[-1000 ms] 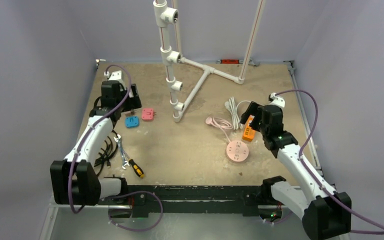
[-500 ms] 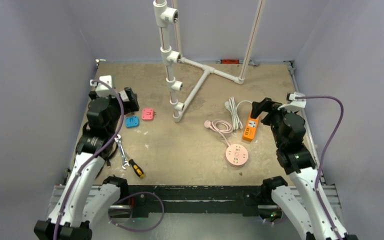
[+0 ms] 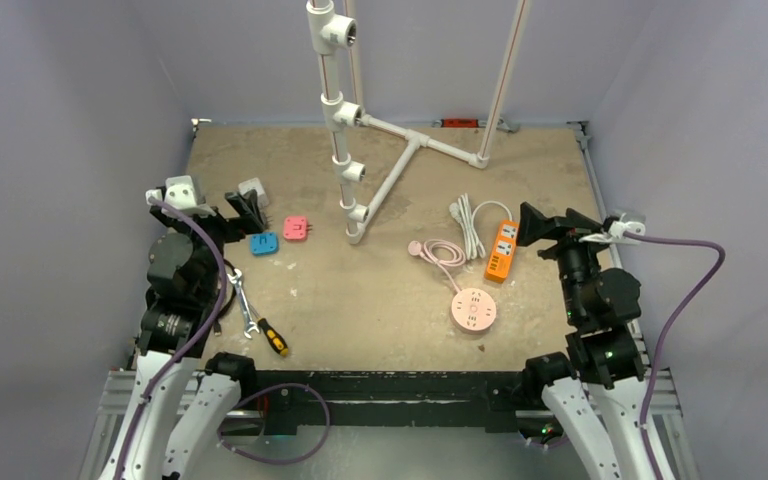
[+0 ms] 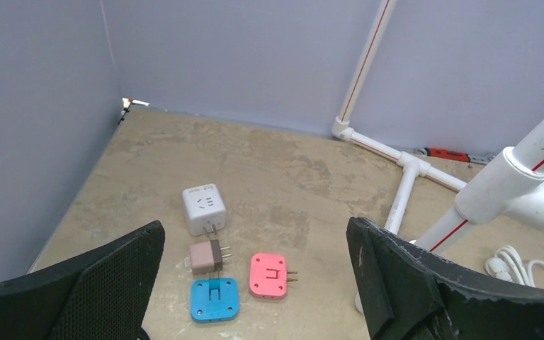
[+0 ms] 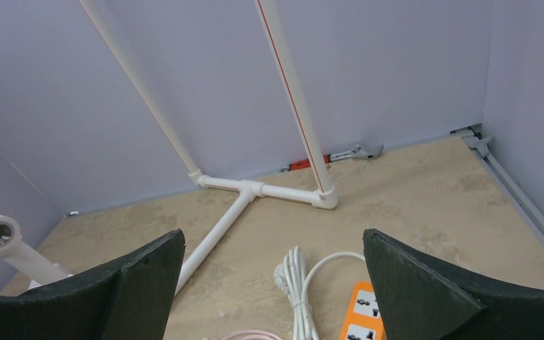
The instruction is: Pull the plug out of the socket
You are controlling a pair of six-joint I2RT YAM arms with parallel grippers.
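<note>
At the left lie a white cube adapter (image 4: 204, 210), a brown plug (image 4: 205, 256), a blue adapter (image 4: 214, 299) and a pink adapter (image 4: 268, 275). The brown plug touches the blue adapter's top edge; I cannot tell whether it is plugged in. My left gripper (image 4: 253, 224) is open and empty, raised and back from them; it also shows in the top view (image 3: 240, 212). An orange power strip (image 3: 501, 250) with a bundled white cable (image 3: 467, 220) lies at the right. My right gripper (image 3: 538, 225) is open and empty, right of the strip (image 5: 360, 319).
A pink round socket (image 3: 474, 309) with a coiled pink cable (image 3: 438, 248) lies near the front. A white pipe frame (image 3: 400, 165) stands at the back middle. A wrench (image 3: 242, 300), a screwdriver (image 3: 272, 337) and black cables (image 3: 210, 305) lie front left. Walls enclose the table.
Both arms have risen and moved slightly outward. The left gripper left the plugs at the left; the right gripper left the orange strip. The pink round socket and its cable moved slightly toward the front.
</note>
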